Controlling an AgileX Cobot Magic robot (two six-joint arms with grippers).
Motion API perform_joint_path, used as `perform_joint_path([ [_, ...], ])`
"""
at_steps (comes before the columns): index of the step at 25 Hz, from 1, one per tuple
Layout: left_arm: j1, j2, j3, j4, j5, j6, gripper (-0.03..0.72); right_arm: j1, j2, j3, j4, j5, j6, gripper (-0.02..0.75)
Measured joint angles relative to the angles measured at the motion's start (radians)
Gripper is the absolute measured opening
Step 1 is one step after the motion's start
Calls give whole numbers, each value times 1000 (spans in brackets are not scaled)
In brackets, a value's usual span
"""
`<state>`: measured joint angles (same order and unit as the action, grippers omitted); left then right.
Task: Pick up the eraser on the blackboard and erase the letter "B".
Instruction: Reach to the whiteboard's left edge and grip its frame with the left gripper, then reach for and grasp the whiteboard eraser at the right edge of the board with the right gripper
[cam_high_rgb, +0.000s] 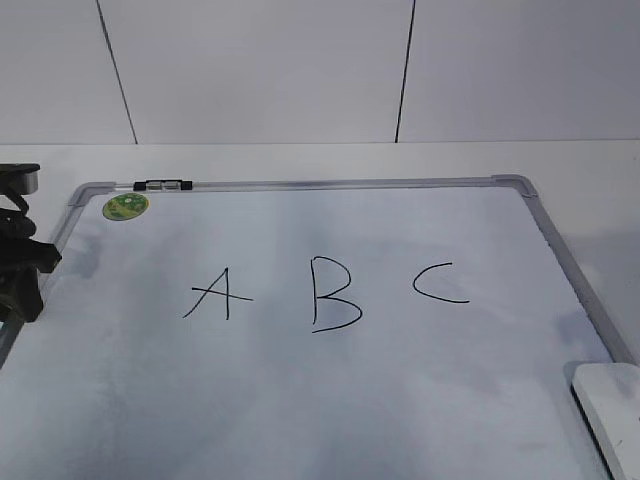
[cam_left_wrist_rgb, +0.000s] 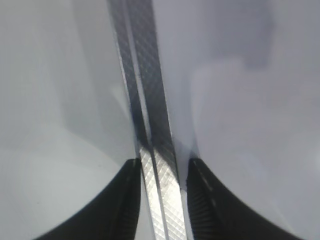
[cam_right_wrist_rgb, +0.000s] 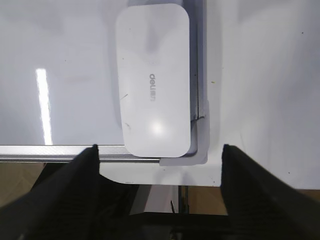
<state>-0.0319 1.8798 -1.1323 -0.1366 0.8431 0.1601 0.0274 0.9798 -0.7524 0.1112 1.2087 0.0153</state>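
Note:
The blackboard (cam_high_rgb: 300, 400) is a white board with a grey frame, lying flat on the table. The letter "B" (cam_high_rgb: 333, 293) is drawn in black at its middle. The white eraser (cam_high_rgb: 610, 405) lies flat on the board's near right corner. In the right wrist view the eraser (cam_right_wrist_rgb: 154, 80) sits ahead of my right gripper (cam_right_wrist_rgb: 159, 150), which is wide open, empty and apart from it. My left gripper (cam_high_rgb: 22, 270) is at the board's left edge. Its jaws (cam_left_wrist_rgb: 162, 162) are a little apart, with the metal frame (cam_left_wrist_rgb: 150, 100) showing between them.
A black "A" (cam_high_rgb: 210, 293) and "C" (cam_high_rgb: 440, 283) flank the B. A green round sticker (cam_high_rgb: 125, 206) and a small black-and-silver clip (cam_high_rgb: 163, 185) sit at the board's far left corner. The table's front edge (cam_right_wrist_rgb: 160, 179) lies just in front of the eraser's corner.

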Motion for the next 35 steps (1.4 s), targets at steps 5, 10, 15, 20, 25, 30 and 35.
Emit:
perform_joint_path([
  [5,6,0,0,-18,2,0,240,0,0,0,0,0,0,564],
  [10,6,0,0,-23,2,0,240,0,0,0,0,0,2,564],
  [15,14,0,0,-25,2,0,240,0,0,0,0,0,2,564],
  [20,58,0,-2,-31,2,0,240,0,0,0,0,0,2,564],
  [25,64,0,-2,-34,2,0,240,0,11,0,0,0,2,564],
  [30,64,0,-2,-26,2,0,240,0,36,0,0,-2,2,564],
  [35,57,0,-2,-12,2,0,240,0,46,0,0,-6,2,564],
])
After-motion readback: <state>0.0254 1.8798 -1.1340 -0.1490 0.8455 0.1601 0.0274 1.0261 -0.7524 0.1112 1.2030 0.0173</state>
